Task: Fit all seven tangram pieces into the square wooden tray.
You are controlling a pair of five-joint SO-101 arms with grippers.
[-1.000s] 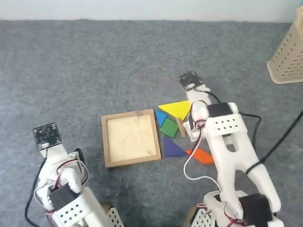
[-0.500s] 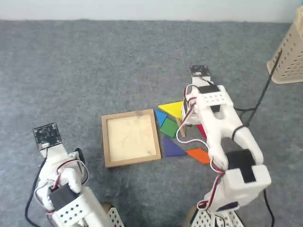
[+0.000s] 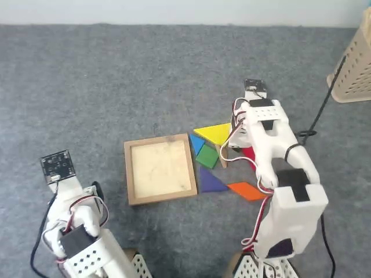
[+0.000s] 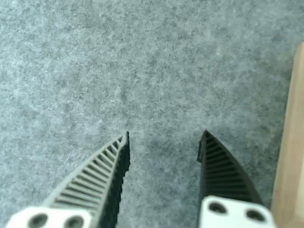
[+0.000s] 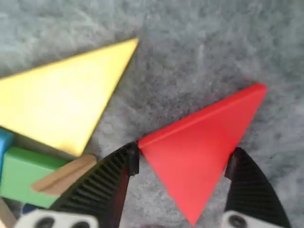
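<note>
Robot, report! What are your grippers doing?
Right gripper open, straddling red triangle. Left gripper open over carpet beside wooden tray. Tray holds no pieces yet.

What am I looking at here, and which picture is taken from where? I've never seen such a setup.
These are two small robot arms on a grey carpet. One picture looks down from above; the other two come from a camera on each arm's wrist, looking along its two-fingered gripper. The square wooden tray holds no piece yet. Beside it lie tangram pieces: a yellow triangle, blue piece, green square, purple triangle, orange piece and plain wooden piece. The right gripper is open, its fingers either side of the red triangle, which lies on the carpet. The left gripper is open over bare carpet beside the tray, holding nothing.
</note>
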